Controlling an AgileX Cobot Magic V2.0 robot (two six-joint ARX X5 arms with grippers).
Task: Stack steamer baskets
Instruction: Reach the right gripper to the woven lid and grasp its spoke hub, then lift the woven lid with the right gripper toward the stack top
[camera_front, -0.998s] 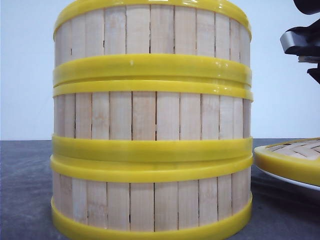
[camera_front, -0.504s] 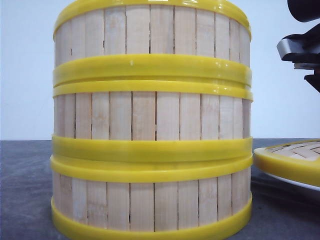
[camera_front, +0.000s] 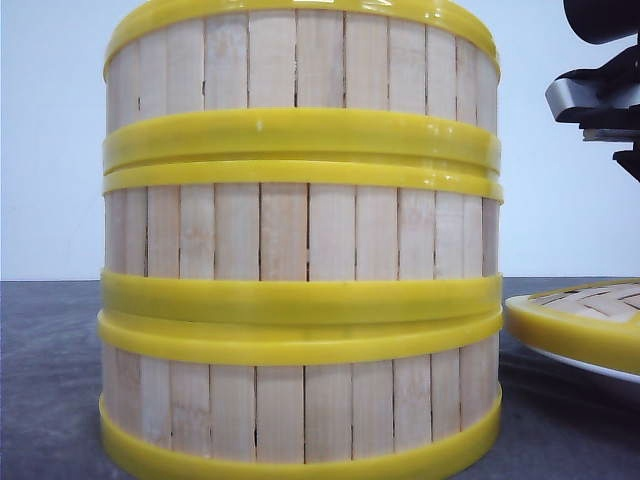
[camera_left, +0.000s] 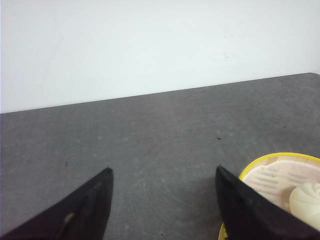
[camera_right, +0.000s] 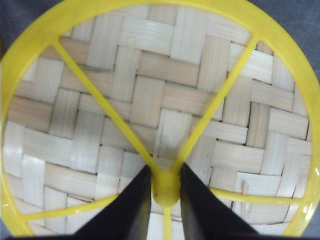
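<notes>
Three steamer baskets stand stacked close in front in the front view: bottom (camera_front: 300, 410), middle (camera_front: 300, 230), top (camera_front: 300, 60), all with pale slats and yellow rims. My left gripper (camera_left: 164, 170) is open over bare table beside a yellow-rimmed basket (camera_left: 280, 157), which holds a white bun (camera_left: 306, 197). My right gripper (camera_right: 166, 172) is shut on the yellow centre knob (camera_right: 166, 190) of the woven lid (camera_right: 160, 100). In the front view, part of the right arm (camera_front: 600, 95) hangs above the lid (camera_front: 580, 320), to the right of the stack.
The lid rests on a white plate (camera_front: 590, 368) at the right edge of the front view. The dark grey table (camera_left: 150, 130) runs back to a white wall (camera_left: 150, 45). The stack hides most of the table behind it.
In the front view the right arm has shifted a little left, toward the stack, and slightly lower. The stack and the lid sit a few pixels further left.
</notes>
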